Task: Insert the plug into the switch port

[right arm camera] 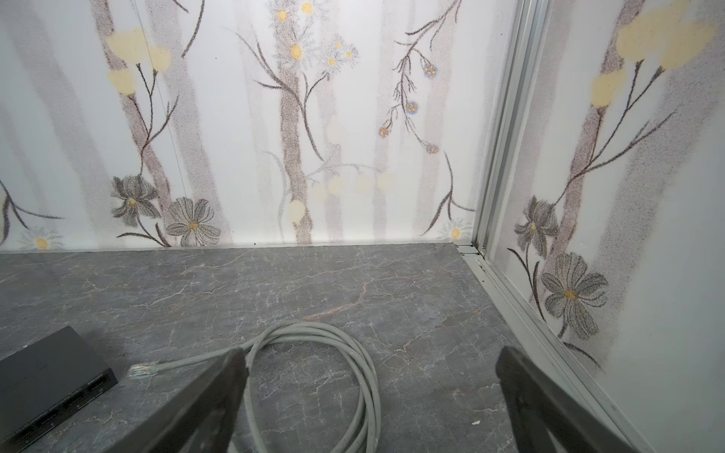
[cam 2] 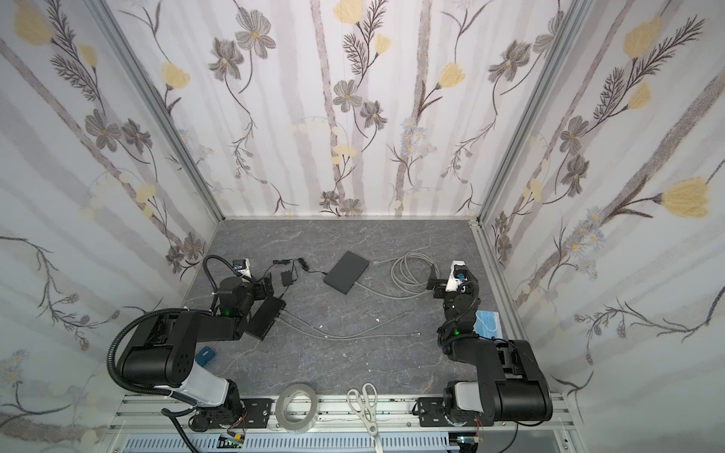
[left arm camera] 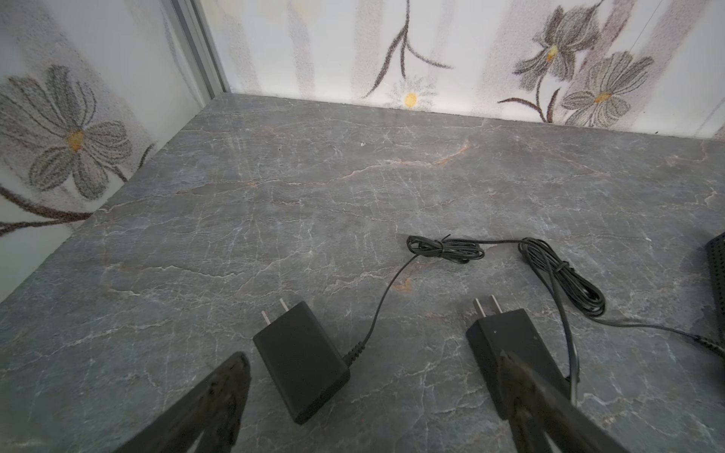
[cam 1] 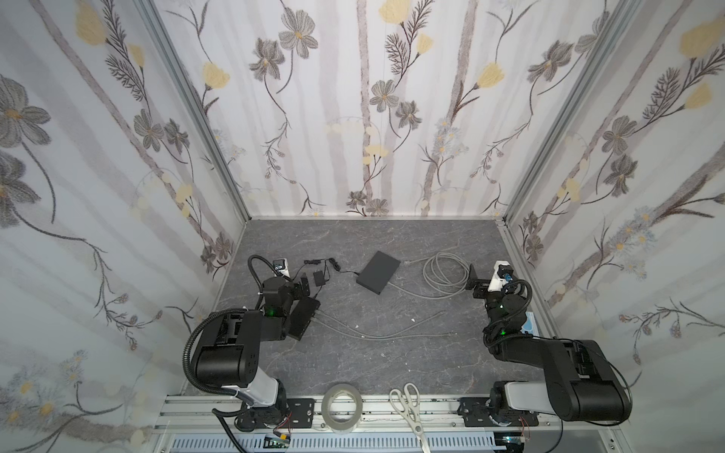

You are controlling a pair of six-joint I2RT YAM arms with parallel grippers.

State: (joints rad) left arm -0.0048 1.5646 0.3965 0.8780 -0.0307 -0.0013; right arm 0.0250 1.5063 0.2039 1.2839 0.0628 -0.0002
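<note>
Grey coiled cable (right arm camera: 368,392), clear plastic plug (right arm camera: 144,369) laid near matte black flat switch box (right arm camera: 51,376); left gripper (left arm camera: 372,359) and right gripper (right arm camera: 372,353) held low, fingers spread.

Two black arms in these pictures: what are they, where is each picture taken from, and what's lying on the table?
They are two robot arms bolted to a front rail. Two pictures look down on the whole booth from above. The other two come from cameras on the arms' wrists, looking out past the fingers. On the grey table lie a network switch, a coiled grey Ethernet cable with its clear plug, two power adapters, and a second black box with grey cables. A tape roll and scissors rest on the rail. The left end effector and right end effector are open and hold nothing.
</note>
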